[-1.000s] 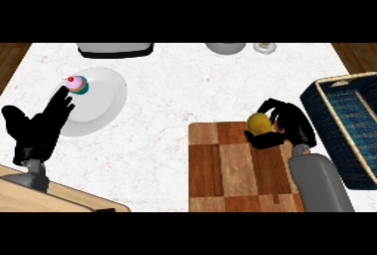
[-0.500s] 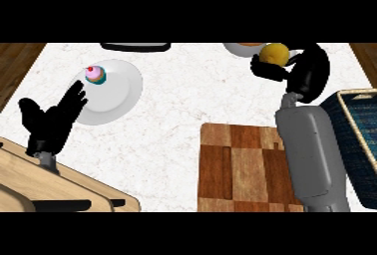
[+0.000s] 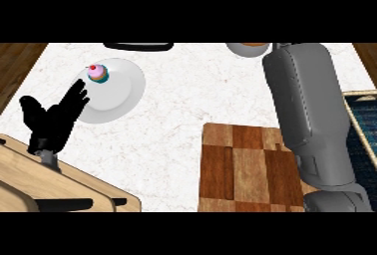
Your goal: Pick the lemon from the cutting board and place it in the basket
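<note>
The lemon shows nowhere in the head view now. A second ago it sat in the curled right robot hand over the cutting board (image 3: pixel 258 169); half a second ago it was lifted toward the far side of the desk (image 3: pixel 191 99); now both lemon and right robot hand have passed beyond the upper edge of the picture, and only the grey right forearm (image 3: pixel 309 114) runs up the right side. Whether that hand still closes on the lemon cannot be told (most likely it does, since no fruit lies on the board or on the desk).

For the task, the pick looks done and the board is bare, but the carry has gone far and high instead of sideways. The basket (image 3: pixel 364 117) is only a dark strip at the right edge, partly behind the forearm, so the arm would need to swing back right and down.

Room: the marble between board and plate (image 3: pixel 121 92) is free. The cupcake (image 3: pixel 97 73) stands on the plate's far side, well away from the route. A bowl (image 3: pixel 247 48) sits just beside the forearm at the top, the nearest thing to brush. The left robot hand (image 3: pixel 53 117) rests open at the left, fingers up, overlapping the plate's near rim.
</note>
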Controlling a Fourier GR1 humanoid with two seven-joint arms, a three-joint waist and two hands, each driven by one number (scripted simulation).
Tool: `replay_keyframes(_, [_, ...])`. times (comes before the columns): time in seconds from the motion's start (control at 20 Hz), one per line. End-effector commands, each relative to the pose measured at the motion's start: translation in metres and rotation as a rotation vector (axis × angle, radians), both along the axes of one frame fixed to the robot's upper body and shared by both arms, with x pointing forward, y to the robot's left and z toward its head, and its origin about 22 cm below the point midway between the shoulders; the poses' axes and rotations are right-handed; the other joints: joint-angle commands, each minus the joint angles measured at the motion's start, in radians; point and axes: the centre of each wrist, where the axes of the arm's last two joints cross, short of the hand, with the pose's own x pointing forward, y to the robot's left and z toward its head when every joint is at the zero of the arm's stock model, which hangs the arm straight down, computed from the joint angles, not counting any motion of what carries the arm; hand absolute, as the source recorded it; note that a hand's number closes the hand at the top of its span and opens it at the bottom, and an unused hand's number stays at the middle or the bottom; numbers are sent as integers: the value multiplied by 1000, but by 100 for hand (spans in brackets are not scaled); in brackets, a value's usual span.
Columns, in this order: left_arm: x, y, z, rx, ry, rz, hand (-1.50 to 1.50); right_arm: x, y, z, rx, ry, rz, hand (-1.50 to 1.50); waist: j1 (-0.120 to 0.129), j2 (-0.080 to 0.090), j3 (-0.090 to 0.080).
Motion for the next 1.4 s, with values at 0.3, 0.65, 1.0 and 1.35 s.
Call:
replay_keyframes(0.3, [6, 8, 15, 15, -17, -9, 0, 24, -16, 75, -15, -39, -308, 150, -8, 7, 8])
replay_keyframes(0.65, [1, 0, 2, 10, -1, 11, 0, 32, -64, 86, -50, 43, -483, 150, -22, 4, 9])
replay_keyframes(1.0, [-10, 17, -13, 16, -1, 10, 0, 31, -101, 64, -33, 83, -544, 150, -48, -4, 9])
replay_keyframes(1.35, [-24, 10, -11, -2, 33, 47, 0, 15, -132, 44, -71, 105, -536, 150, -65, -17, 10])
